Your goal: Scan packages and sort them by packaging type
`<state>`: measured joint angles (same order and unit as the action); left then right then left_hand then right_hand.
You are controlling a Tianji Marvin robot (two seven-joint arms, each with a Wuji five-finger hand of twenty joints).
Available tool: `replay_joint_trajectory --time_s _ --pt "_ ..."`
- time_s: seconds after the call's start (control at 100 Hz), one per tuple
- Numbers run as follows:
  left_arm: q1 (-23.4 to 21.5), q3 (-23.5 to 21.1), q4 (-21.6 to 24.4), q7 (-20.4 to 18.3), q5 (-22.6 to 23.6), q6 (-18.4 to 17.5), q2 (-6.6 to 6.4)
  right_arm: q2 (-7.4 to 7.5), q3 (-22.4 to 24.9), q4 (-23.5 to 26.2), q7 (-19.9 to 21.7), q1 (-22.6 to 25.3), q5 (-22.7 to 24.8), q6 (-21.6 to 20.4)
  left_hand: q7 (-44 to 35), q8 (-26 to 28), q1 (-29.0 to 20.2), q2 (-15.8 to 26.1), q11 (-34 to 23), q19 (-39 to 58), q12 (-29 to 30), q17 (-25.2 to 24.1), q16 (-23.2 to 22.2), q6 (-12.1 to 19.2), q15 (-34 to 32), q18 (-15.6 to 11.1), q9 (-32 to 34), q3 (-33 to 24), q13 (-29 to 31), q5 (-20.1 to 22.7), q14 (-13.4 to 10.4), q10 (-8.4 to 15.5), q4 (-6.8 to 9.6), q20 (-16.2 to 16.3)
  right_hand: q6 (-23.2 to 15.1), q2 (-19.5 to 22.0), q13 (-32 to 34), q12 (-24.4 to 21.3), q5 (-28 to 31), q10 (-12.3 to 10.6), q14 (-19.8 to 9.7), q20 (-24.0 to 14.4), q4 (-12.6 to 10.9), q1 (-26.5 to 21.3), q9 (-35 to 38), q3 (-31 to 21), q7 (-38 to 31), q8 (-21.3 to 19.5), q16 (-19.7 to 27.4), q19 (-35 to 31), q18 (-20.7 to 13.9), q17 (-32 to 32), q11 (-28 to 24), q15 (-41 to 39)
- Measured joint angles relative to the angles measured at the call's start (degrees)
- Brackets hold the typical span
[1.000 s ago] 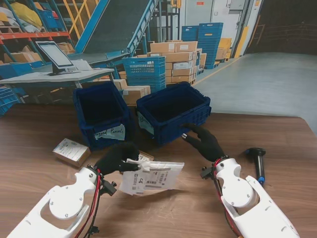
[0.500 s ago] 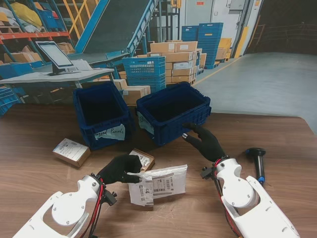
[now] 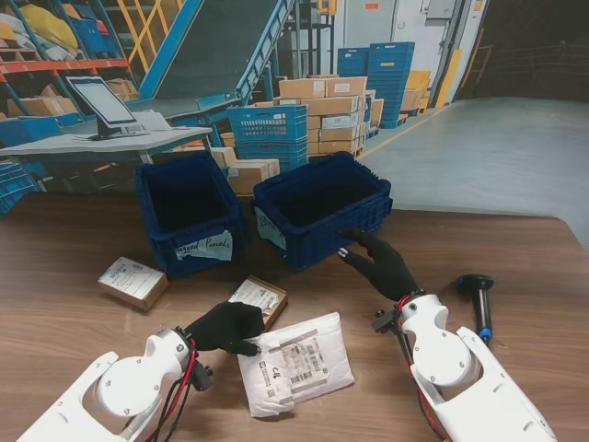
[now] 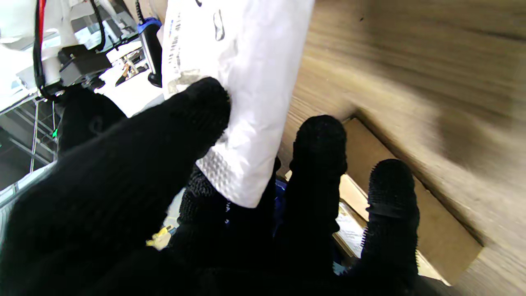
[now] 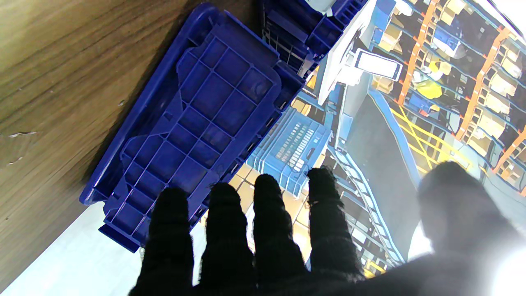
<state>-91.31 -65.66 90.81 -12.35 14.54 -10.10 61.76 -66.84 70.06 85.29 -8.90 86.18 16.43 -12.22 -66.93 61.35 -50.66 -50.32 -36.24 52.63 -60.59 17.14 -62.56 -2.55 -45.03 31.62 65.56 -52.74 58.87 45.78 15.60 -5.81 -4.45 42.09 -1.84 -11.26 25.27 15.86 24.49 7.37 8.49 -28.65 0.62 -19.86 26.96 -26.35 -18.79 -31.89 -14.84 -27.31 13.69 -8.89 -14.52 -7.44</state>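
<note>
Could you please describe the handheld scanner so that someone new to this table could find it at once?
Start at the right blue bin on the wooden table and look right, past the right hand. The scanner lies alone near the table's right edge. It is the only slim black handle-shaped tool; everything else loose is a box or a mailer.

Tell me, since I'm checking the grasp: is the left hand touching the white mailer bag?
Touching. The left wrist view shows the left hand with a fingertip pressed into the white mailer bag, pinching its padded corner.

Monitor [image 3: 103, 101] on grey desk [image 3: 87, 145]; stacked cartons [image 3: 333, 110] behind; wooden table [image 3: 525, 249].
</note>
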Motion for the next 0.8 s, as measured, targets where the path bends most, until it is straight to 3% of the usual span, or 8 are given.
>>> replay_joint_trajectory --time_s 0.18,0.25,0.36,0.62,0.78,0.8 --pt "0.86 1.03 -0.25 0.61 6.58 0.19 -0.23 0.00 0.05 0.06 0.09 0.04 -0.19 0.00 0.06 0.01 0.00 0.70 0.00 0.00 0.10 -0.74 1.09 0.00 0.04 0.00 -0.95 0.57 -0.93 -0.25 0.01 -0.19 0.00 0.00 0.00 0.00 0.00 0.00 0.00 0.00 0.00 -0.01 0.00 0.00 0.00 0.00 0.00 0.00 0.00 0.00 0.00 0.00 0.00 0.00" --pt "0.88 1.34 -0.25 2.52 7.36 0.54 -0.23 0.00 0.06 0.06 0.11 0.04 -0.35 0.00 0.07 -0.01 0.00 1.11 0.03 0.00 0.10 -0.78 1.41 0.00 0.11 0.00 -1.49 0.62 -1.56 -0.73 0.01 -0.19 0.00 0.00 0.00 0.00 0.00 0.00 0.00 0.00 0.00 -0.01 0.00 0.00 0.00 0.00 0.00 0.00 0.00 0.01 0.00 0.00 0.00 0.00" --pt "1.18 2.17 -0.25 4.79 12.93 1.79 -0.21 0.00 0.06 0.06 0.12 0.04 -0.37 -0.07 0.08 -0.35 0.00 1.71 0.03 0.00 0.10 -0.79 2.20 0.00 0.11 -0.01 -1.50 1.28 -1.55 -0.81 0.01 -0.14 0.00 0.00 0.00 0.00 0.00 0.00 0.00 0.00 0.00 -0.02 0.00 0.00 -0.01 0.00 0.00 0.00 0.00 0.01 0.00 0.01 0.00 0.00" --pt "4.14 5.92 -2.47 5.17 15.85 2.65 -0.33 0.00 0.16 0.07 0.00 0.11 -0.37 -0.11 0.09 -0.61 0.00 2.80 0.05 0.00 0.10 -0.79 3.03 0.00 0.12 -0.49 -1.49 1.97 -1.55 -0.82 0.01 -0.14 0.00 0.00 0.00 0.00 0.00 0.00 0.00 0.00 0.00 -0.02 0.00 0.00 -0.01 0.00 0.00 0.00 0.00 0.01 0.00 0.05 0.00 0.00" --pt "6.16 7.52 -6.04 6.99 13.32 2.76 0.20 0.00 0.23 0.19 -0.04 0.22 -0.42 -0.19 0.09 -1.06 0.00 2.84 0.12 0.00 0.11 -0.80 3.21 0.00 0.20 -0.52 -2.15 2.58 -1.55 -0.84 0.01 -0.11 0.00 -0.02 0.00 0.00 -0.01 0.00 0.00 0.00 0.00 -0.02 0.00 0.00 -0.01 0.00 0.00 0.00 0.00 0.02 0.00 0.06 0.00 0.01" --pt "6.39 7.67 -6.47 7.16 12.97 2.77 0.29 0.00 0.23 0.19 -0.04 0.22 -0.42 -0.22 0.09 -1.08 0.00 2.84 0.12 1.24 0.11 -0.96 3.23 0.00 0.20 -0.62 -2.15 2.58 -1.55 -0.84 0.01 -0.11 0.00 1.08 0.00 0.01 -0.01 0.00 0.00 0.00 0.00 -0.02 0.00 0.00 -0.01 0.00 0.00 0.00 0.00 0.02 0.00 0.06 0.00 0.00"
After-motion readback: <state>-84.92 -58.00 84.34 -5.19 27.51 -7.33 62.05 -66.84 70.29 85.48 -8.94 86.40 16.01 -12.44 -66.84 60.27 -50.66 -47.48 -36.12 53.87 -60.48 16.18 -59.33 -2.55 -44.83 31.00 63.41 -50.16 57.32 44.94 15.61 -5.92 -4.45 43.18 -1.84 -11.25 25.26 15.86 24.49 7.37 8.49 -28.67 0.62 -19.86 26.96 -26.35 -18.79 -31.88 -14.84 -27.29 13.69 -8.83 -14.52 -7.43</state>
